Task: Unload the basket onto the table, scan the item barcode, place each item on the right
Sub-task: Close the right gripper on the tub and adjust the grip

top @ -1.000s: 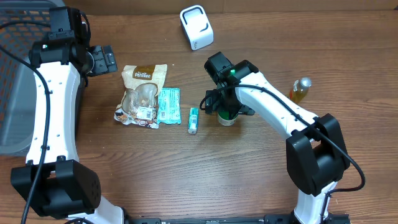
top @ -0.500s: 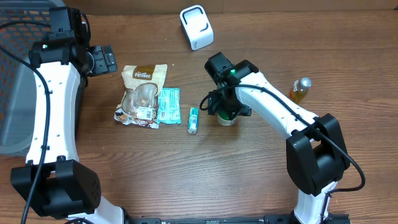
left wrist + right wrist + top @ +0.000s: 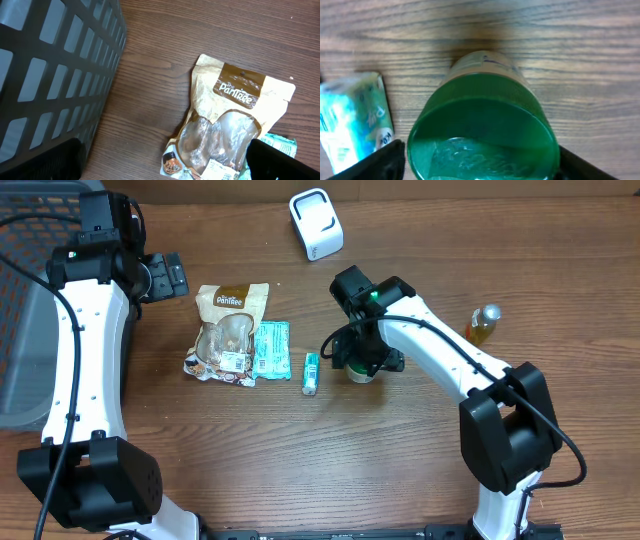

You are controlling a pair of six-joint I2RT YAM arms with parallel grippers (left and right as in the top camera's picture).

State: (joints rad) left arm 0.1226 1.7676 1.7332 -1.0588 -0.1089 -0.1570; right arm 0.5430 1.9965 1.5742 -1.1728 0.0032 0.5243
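R gripper (image 3: 480, 165) straddles green-lidded jar (image 3: 482, 125), grip uncertain; plain in wrist cam (overhead: mostly hidden). L gripper (image 3: 161, 161) wide, empty.

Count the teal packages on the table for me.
2. A flat teal packet lies against the right edge of the brown snack pouch; a small teal box lies just left of the green-lidded jar. Others may be hidden from view.

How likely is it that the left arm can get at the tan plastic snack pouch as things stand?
Probably yes. The left gripper is open beside the tan plastic snack pouch, which lies flat on the wooden table with nothing on top; the black mesh basket stands on the gripper's far side.
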